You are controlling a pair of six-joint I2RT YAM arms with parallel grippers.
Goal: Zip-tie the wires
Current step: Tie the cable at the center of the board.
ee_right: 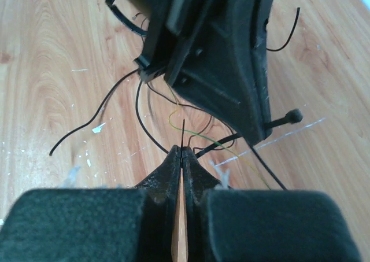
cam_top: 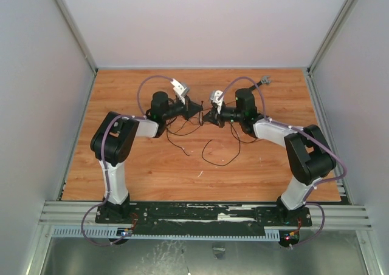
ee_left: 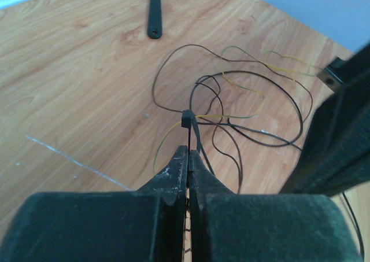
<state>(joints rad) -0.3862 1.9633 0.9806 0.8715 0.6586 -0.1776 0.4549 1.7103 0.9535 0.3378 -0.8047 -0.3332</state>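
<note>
Your left gripper (ee_left: 189,158) is fully closed, its fingertips pressed together on the zip tie (ee_left: 188,118). In the left wrist view the thin black strip rises straight out of the pinch at lower centre and ends in its small square head just above the tips, near mid-frame.

Your right gripper (ee_right: 182,152) is closed just as tight. In the right wrist view a thin dark strand (ee_right: 182,135) stands straight up from between its tips at centre frame and ends a short way above them (whether that is the strip's other end or a wire end, you cannot tell from these views).

The wires (ee_left: 231,123) lie in loose dark loops, with a few yellowish strands among them, on the wooden table (cam_top: 152,178). They spread across the centre and right of the left wrist view, and some pass right by the zip tie's head. From overhead you see both grippers facing tip to tip, close but apart, in the upper middle of the frame, with the loops trailing below them toward frame centre.

A dark-handled tool (ee_left: 154,16) with a grey head lies flat at the top of the left wrist view, well apart from the wires.
</note>
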